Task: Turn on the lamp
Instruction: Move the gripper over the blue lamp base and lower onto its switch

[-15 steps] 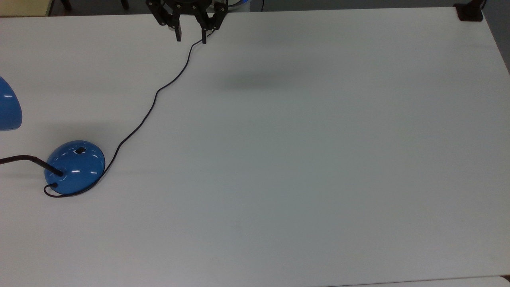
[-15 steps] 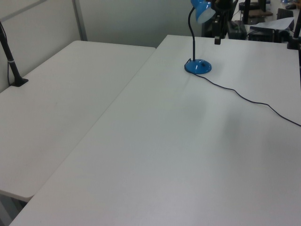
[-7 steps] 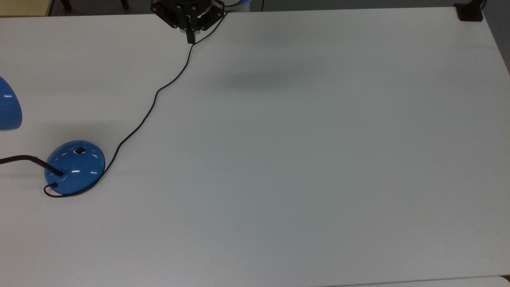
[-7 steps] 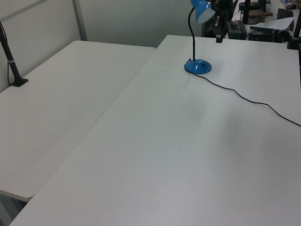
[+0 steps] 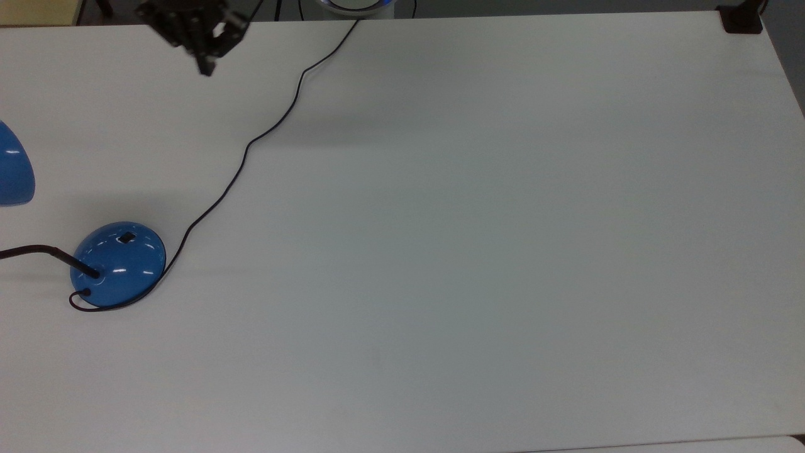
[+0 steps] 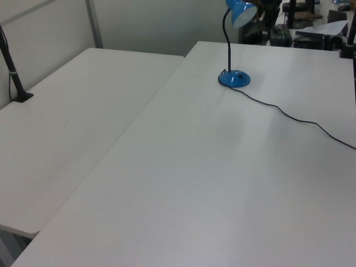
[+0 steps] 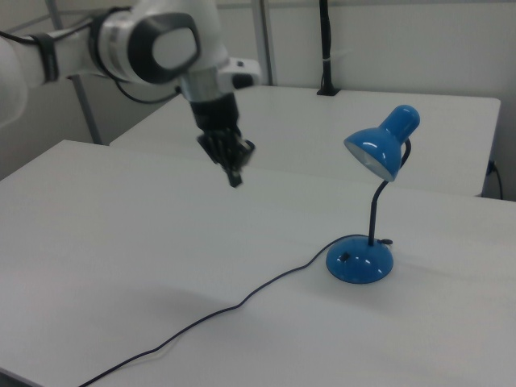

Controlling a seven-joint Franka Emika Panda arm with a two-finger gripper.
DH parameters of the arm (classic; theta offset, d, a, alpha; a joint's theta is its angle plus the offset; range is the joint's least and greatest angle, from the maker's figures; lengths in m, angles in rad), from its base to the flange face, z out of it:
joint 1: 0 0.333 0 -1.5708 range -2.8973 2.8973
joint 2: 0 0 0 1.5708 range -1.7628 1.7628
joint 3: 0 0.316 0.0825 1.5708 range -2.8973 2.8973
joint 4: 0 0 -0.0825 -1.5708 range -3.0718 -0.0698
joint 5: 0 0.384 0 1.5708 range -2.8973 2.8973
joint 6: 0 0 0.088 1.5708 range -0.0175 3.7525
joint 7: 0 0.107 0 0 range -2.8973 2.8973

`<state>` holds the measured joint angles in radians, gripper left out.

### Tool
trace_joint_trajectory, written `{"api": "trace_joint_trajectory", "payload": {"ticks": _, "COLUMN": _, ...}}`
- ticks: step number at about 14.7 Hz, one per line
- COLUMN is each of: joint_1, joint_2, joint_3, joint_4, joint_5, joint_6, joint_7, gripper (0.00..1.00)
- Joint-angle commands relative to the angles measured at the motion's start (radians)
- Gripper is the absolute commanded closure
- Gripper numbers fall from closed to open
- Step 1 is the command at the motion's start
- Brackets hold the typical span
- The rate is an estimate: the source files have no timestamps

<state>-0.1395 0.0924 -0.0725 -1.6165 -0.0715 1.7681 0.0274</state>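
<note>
The lamp stands near the top view's left edge: a glossy blue dome base [image 5: 118, 264] with a small black rocker switch [image 5: 127, 237], a thin black neck and a blue shade [image 5: 12, 170]. Its black cord [image 5: 251, 141] runs across the table to the far edge. In the right view the base [image 7: 359, 260] sits under the shade [image 7: 380, 143], which looks unlit. My gripper [image 5: 204, 66] hangs shut and empty above the table, far from the base, toward the top view's upper left. In the right view the gripper [image 7: 235, 179] is left of the lamp.
The white table [image 5: 478, 251] is wide and bare to the top view's right. A black clamp mount [image 5: 742, 19] sits at its far right corner. In the left view a second white table [image 6: 67, 111] adjoins, with a black post [image 6: 14, 72].
The gripper's fingers went from open to shut. The gripper then moved toward the top view's left, away from the cord's far end. The lamp has not moved.
</note>
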Motion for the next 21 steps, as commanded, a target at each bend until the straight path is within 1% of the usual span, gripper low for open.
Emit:
{"api": "trace_joint_trajectory", "payload": {"ticks": 1, "joint_1": -0.067, "joint_2": 0.039, "joint_3": 0.0, "joint_4": -0.117, "joint_5": 0.016, "joint_6": 0.222, "joint_7": 0.049, "gripper": 1.0}}
{"api": "trace_joint_trajectory", "payload": {"ticks": 3, "joint_1": -0.075, "joint_2": 0.085, "joint_3": -0.003, "joint_4": -0.126, "joint_5": 0.016, "joint_6": 0.289, "joint_7": 0.052, "gripper": 1.0}}
{"api": "trace_joint_trajectory", "payload": {"ticks": 5, "joint_1": -0.107, "joint_2": 0.131, "joint_3": -0.001, "joint_4": -0.128, "joint_5": 0.016, "joint_6": 0.367, "joint_7": 0.095, "gripper": 1.0}}
{"api": "trace_joint_trajectory", "payload": {"ticks": 9, "joint_1": -0.117, "joint_2": 0.228, "joint_3": -0.001, "joint_4": -0.18, "joint_5": 0.016, "joint_6": 0.623, "joint_7": 0.147, "gripper": 1.0}}
{"api": "trace_joint_trajectory", "payload": {"ticks": 12, "joint_1": -0.15, "joint_2": 0.311, "joint_3": -0.001, "joint_4": -0.177, "joint_5": 0.018, "joint_6": 0.796, "joint_7": 0.203, "gripper": 1.0}}
{"api": "trace_joint_trajectory", "payload": {"ticks": 15, "joint_1": -0.166, "joint_2": 0.375, "joint_3": -0.001, "joint_4": -0.174, "joint_5": 0.019, "joint_6": 0.933, "joint_7": 0.212, "gripper": 1.0}}
{"api": "trace_joint_trajectory", "payload": {"ticks": 17, "joint_1": -0.18, "joint_2": 0.397, "joint_3": -0.001, "joint_4": -0.172, "joint_5": 0.019, "joint_6": 0.996, "joint_7": 0.212, "gripper": 1.0}}
{"api": "trace_joint_trajectory", "payload": {"ticks": 21, "joint_1": -0.181, "joint_2": 0.397, "joint_3": -0.001, "joint_4": -0.171, "joint_5": 0.016, "joint_6": 0.999, "joint_7": 0.212, "gripper": 1.0}}
